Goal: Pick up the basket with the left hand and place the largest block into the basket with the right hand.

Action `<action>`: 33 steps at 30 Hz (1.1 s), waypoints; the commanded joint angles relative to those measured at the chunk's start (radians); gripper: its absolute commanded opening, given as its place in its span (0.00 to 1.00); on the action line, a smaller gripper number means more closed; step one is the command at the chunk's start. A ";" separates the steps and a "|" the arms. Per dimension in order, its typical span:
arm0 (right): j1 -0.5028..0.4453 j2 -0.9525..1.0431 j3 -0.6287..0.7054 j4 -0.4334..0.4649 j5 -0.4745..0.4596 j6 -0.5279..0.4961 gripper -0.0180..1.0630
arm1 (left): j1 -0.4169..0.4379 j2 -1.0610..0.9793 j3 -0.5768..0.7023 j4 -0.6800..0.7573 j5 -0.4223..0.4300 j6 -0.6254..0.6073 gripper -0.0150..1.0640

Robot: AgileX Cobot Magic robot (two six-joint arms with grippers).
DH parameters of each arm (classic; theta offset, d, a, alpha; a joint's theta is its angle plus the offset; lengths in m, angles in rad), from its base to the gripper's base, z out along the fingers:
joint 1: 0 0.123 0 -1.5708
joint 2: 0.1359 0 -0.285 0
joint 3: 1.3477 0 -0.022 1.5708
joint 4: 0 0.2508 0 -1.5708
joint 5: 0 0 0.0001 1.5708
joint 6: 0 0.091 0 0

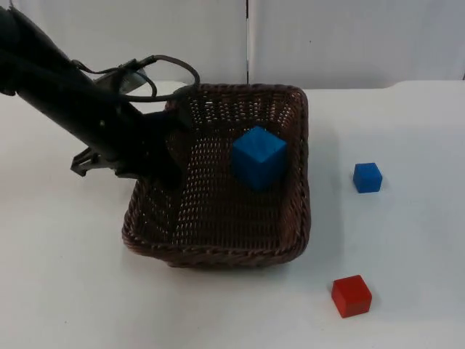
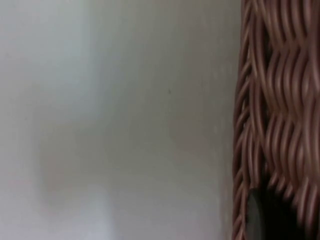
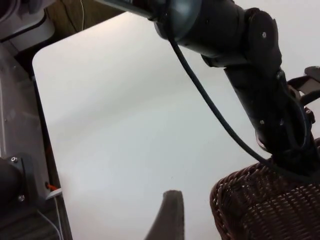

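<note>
1. Jaws of the left gripper (image 1: 166, 169) are clenched on the left wall of the basket (image 1: 218, 251), one finger inside the weave; in the left wrist view the woven rim (image 2: 272, 120) stands close against the fingertip.
2. Right gripper (image 3: 167, 220): whether its jaws are parted or closed cannot be told. Its wrist view looks across the table (image 3: 125, 110) toward the left arm (image 3: 260, 95) and a corner of the basket.
3. Largest block (image 1: 259, 157): a smooth, hard-edged blue cube, lying inside the basket toward its far right side, turned corner-on.
4. Key relation: the cube sits within the walls, so the placing step appears done.
5. Small blue cube (image 1: 368, 177) and red cube (image 1: 352, 296) lie on the table right of the basket, apart from it.
6. Basket: dark brown wicker, rectangular, open lattice walls, braided rim.
</note>
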 commanded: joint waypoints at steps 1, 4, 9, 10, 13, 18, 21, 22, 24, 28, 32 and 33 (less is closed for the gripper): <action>0.004 -0.011 0.006 0.001 0.007 0.004 0.69 | -0.004 -0.003 -0.012 -0.044 -0.001 0.006 0.01; 0.004 -0.011 0.006 0.001 0.005 0.004 0.69 | -0.004 -0.002 -0.012 -0.055 -0.003 0.006 0.01; 0.004 -0.011 0.006 0.001 -0.004 -0.002 0.69 | -0.004 -0.002 -0.012 -0.058 -0.003 0.027 0.04; 0.004 -0.011 0.006 0.001 -0.004 -0.002 0.69 | -0.004 -0.002 -0.012 -0.060 -0.003 0.027 0.09; 0.004 -0.011 0.006 0.001 -0.004 -0.002 0.69 | -0.004 -0.002 -0.012 -0.072 0.004 0.027 0.24; 0.004 -0.011 0.006 0.001 -0.004 -0.008 0.69 | -0.004 -0.002 -0.012 -0.082 0.037 0.027 0.82; 0.004 -0.011 0.006 0.001 -0.005 -0.008 0.69 | 0.005 -0.002 -0.012 -0.082 0.041 0.027 0.99; 0.004 -0.011 0.006 0.001 -0.005 -0.008 0.69 | 0.007 -0.002 -0.012 -0.082 0.046 0.027 0.99; 0.004 -0.011 0.006 0.001 -0.011 -0.008 0.69 | 0.021 -0.002 -0.012 -0.071 0.046 0.034 0.99; 0.004 -0.011 0.006 0.005 -0.038 -0.008 0.69 | 0.050 -0.019 -0.012 -0.032 0.037 0.059 0.99; 0.004 -0.011 0.006 0.001 -0.055 -0.011 0.69 | 0.085 -0.047 -0.012 -0.030 0.035 0.059 0.99; 0.004 -0.011 0.006 0.001 -0.058 -0.018 0.69 | 0.098 -0.061 -0.012 -0.025 0.041 0.059 0.99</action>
